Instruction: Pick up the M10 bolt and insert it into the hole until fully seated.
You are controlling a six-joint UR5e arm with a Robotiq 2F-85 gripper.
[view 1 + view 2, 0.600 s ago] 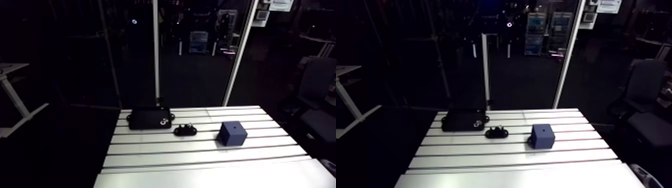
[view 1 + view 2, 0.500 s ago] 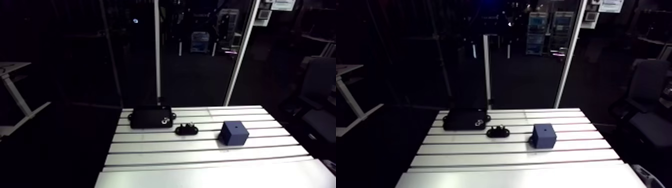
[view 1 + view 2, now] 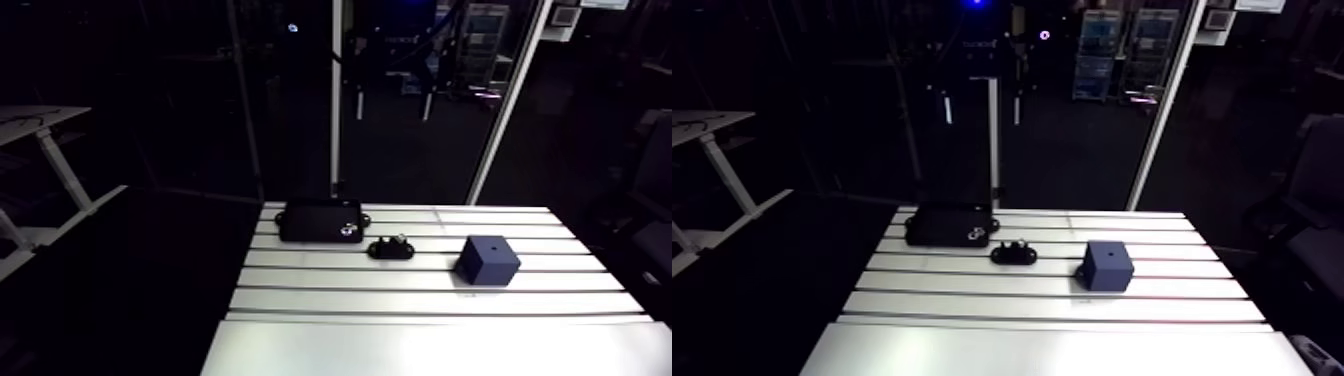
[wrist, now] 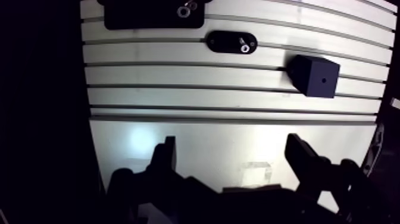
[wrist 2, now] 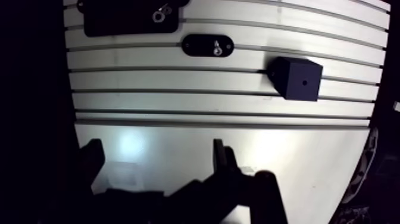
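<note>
- The gripper (image 4: pixel 231 143) hangs over the table (image 3: pixel 420 335), well apart from the blue cube (image 3: pixel 488 261), its fingers spread wide with nothing between them.
- The bolt (image 4: pixel 244 46) stands in an oval black holder (image 4: pixel 226 42) near the cube.
- The cube's top face bears a small hole (image 4: pixel 323 78).
- A flat black plate (image 3: pixel 318 221) lies past the holder, farther from the cube.

Worktop (image 3: pixel 400 300): carries three items in a row across its far half, as the arm view shows.
- Left, furthest back: flat plate (image 3: pixel 315 220), with a small metal piece (image 3: pixel 350 229) on its right end.
- Centre, just before the plate's right corner and apart from it: oval holder (image 3: pixel 391 249), with the bolt (image 3: pixel 401 241) in its right half.
- Right, nearest: block (image 3: pixel 488 262), apart from the holder, with the hole (image 3: pixel 492 247) in its top face.
</note>
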